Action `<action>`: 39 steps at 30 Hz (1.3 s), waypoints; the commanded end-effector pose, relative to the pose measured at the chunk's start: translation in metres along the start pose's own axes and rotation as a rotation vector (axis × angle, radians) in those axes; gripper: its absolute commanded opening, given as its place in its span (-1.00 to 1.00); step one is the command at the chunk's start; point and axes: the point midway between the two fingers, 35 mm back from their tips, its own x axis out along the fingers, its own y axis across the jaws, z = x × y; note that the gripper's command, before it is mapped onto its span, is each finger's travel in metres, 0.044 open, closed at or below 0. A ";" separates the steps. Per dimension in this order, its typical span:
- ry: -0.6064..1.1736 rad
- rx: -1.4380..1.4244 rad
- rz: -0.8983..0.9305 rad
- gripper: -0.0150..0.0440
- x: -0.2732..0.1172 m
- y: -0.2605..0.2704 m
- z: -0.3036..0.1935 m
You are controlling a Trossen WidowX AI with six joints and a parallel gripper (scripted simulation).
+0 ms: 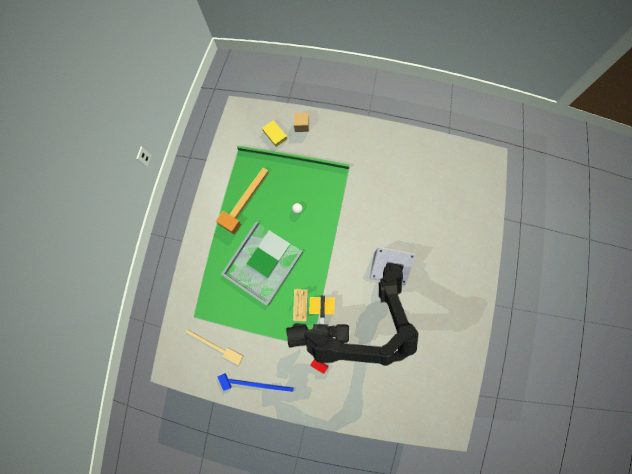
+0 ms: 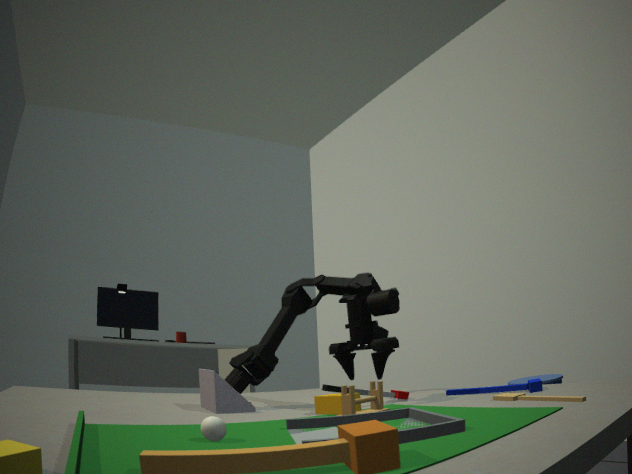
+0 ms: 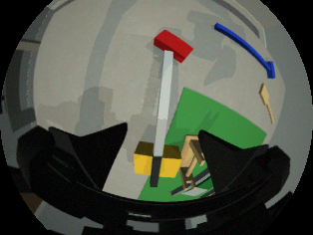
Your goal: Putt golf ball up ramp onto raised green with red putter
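Observation:
The red putter has a red head (image 1: 319,366) (image 2: 400,394) (image 3: 172,46) on the table and a light grey shaft (image 3: 164,95). Its dark grip (image 1: 322,306) (image 3: 156,171) rests on a yellow block (image 1: 314,306) (image 2: 326,404) (image 3: 171,165). My gripper (image 2: 365,379) (image 3: 164,129) is open and empty, pointing down above the putter. In the wrist view the shaft runs between the fingers, below them. The arm hides part of the shaft in the top view. The white golf ball (image 1: 297,208) (image 2: 213,428) lies on the green mat, off the pale ramp (image 1: 274,244). The raised green (image 1: 262,262) is at the ramp's inner end, without a ball.
A small wooden rack (image 1: 300,305) (image 2: 348,401) (image 3: 186,155) stands beside the yellow block. Grey walls (image 1: 244,289) (image 2: 439,429) surround the raised green. An orange mallet (image 1: 228,222) (image 2: 368,446) lies on the mat. A blue club (image 1: 260,385) (image 3: 244,43) and a wooden paddle (image 1: 232,355) (image 3: 264,94) lie nearby.

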 end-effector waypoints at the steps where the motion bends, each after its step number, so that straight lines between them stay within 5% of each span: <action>1: -0.001 0.002 0.006 1.00 0.014 0.001 -0.001; 33: -0.004 0.001 0.005 1.00 0.063 0.002 -0.004; 39: -0.008 -0.003 0.005 0.47 0.059 0.002 -0.002</action>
